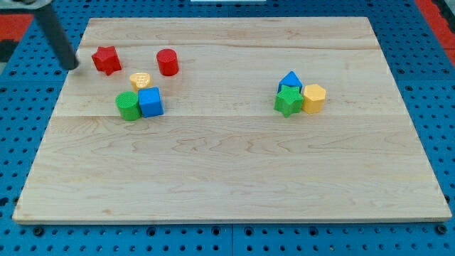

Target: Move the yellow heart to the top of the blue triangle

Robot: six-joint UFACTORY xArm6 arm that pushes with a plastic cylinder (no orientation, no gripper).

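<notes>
The yellow heart lies at the board's upper left, touching the blue cube below it. The blue triangle sits at the right of centre, touching the green star below it and beside the yellow hexagon. My tip is at the board's left edge, just left of the red star and well left of the yellow heart.
A red cylinder stands up and right of the yellow heart. A green cylinder touches the blue cube's left side. The wooden board lies on a blue perforated table.
</notes>
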